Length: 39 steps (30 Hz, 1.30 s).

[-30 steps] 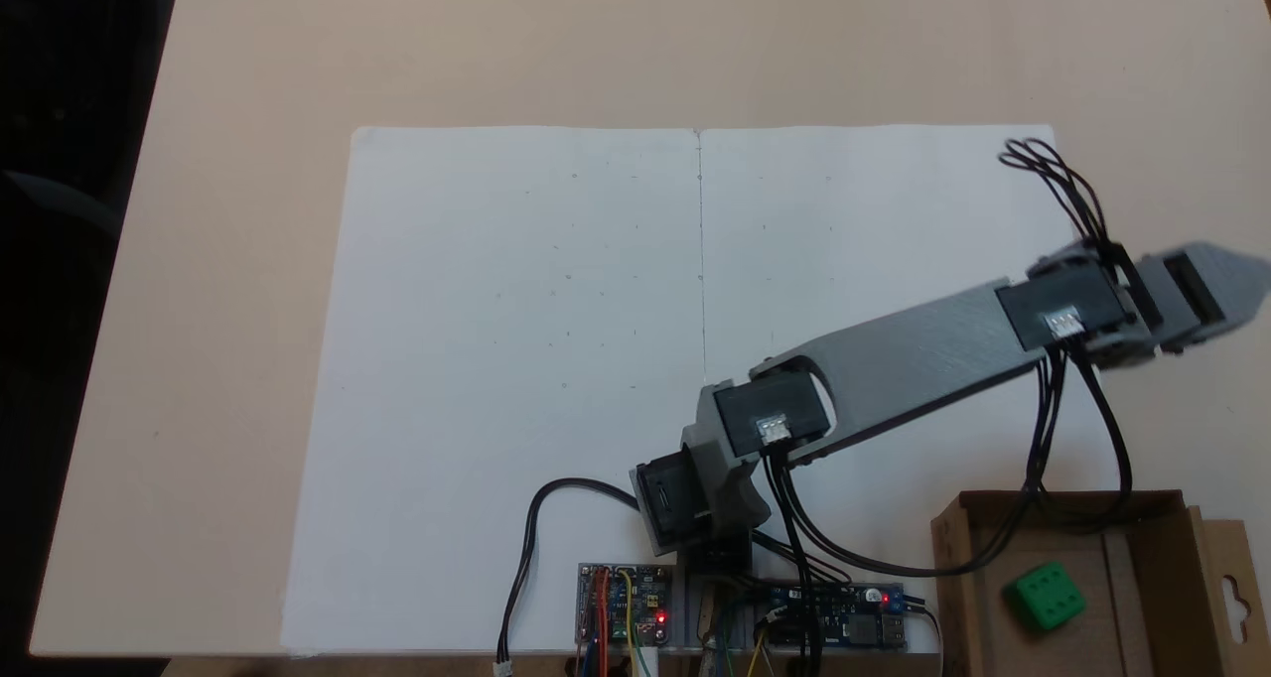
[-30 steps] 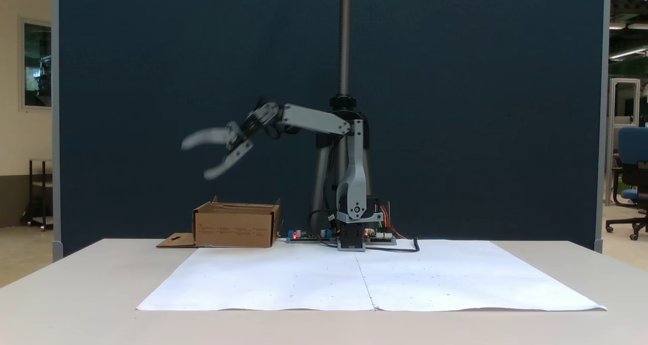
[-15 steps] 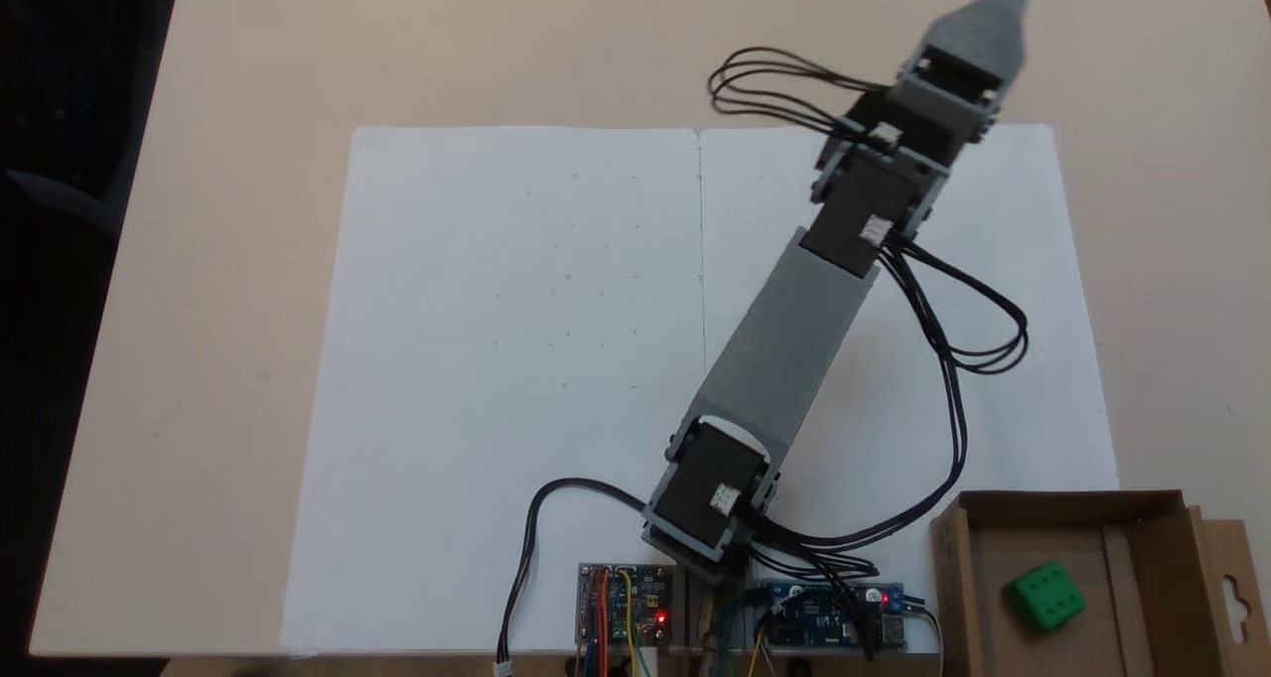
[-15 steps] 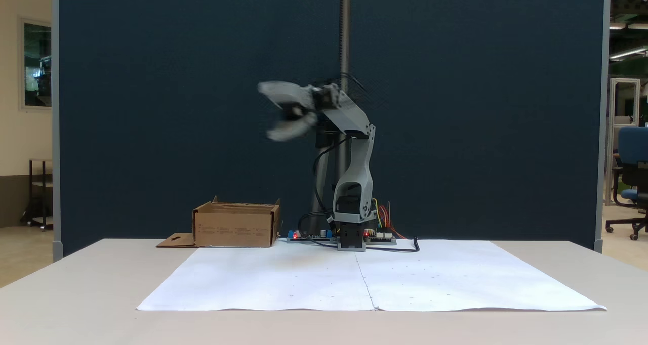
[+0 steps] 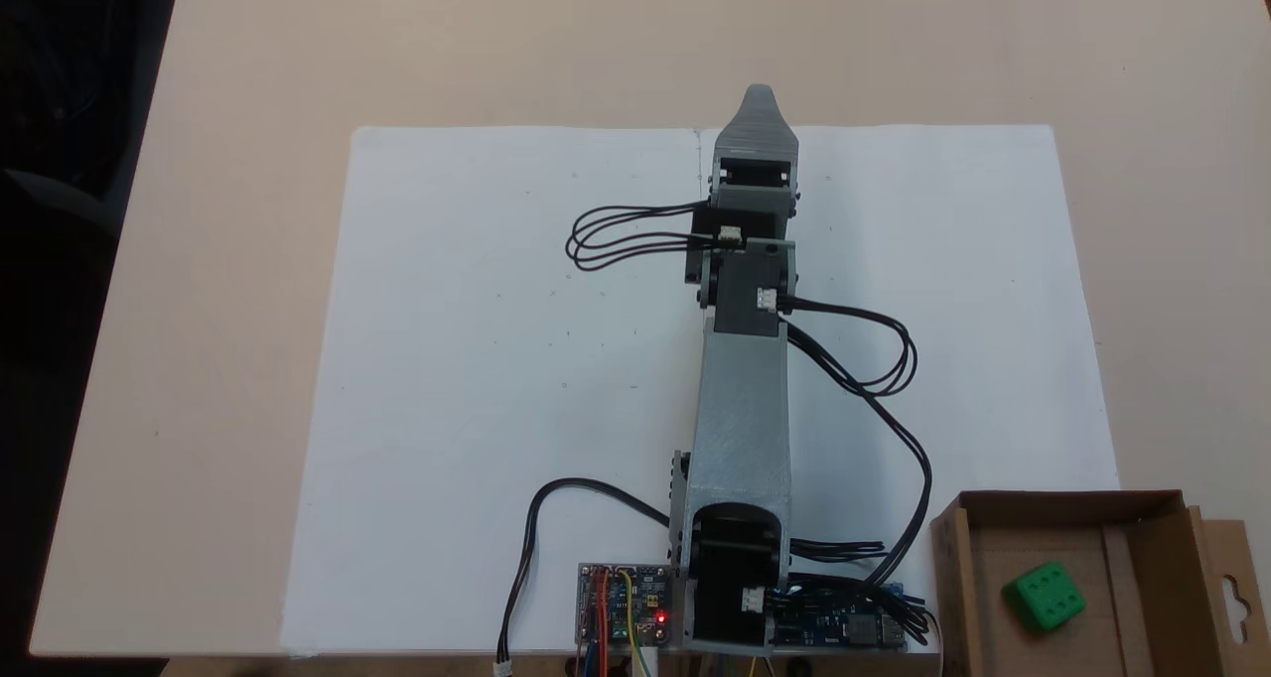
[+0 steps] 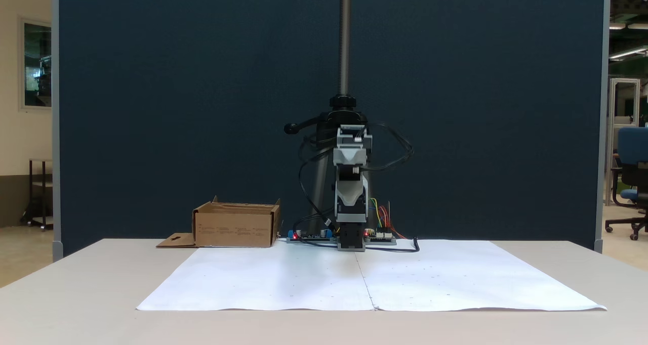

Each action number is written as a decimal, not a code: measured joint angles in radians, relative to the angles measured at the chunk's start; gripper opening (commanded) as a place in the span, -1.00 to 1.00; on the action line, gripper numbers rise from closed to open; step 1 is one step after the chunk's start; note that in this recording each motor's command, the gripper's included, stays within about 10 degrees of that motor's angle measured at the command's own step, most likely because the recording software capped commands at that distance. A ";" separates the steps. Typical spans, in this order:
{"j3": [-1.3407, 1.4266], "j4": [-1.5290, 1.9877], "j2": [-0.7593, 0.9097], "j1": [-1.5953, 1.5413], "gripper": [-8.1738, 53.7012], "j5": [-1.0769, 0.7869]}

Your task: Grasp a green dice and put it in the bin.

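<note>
Dice [image 5: 1044, 596] lies on bin [image 5: 1152, 518] floor, near middle. Gripper [image 5: 758, 101] well apart from bin, over paper [image 5: 477, 359] far edge, carries nothing; jaws stacked, opening cannot be told. Risk judged small: loose cables [image 5: 894, 359] could snag bin wall and shift it.

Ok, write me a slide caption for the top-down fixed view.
Green dice lies inside the cardboard bin; the arm stretches along the white paper, gripper empty-looking, far from the bin.

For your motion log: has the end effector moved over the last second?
Yes. The end effector swung from beside the bin to the paper's centre seam.
</note>
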 measured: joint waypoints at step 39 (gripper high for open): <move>0.881 -1.172 0.137 -0.072 0.70 -0.009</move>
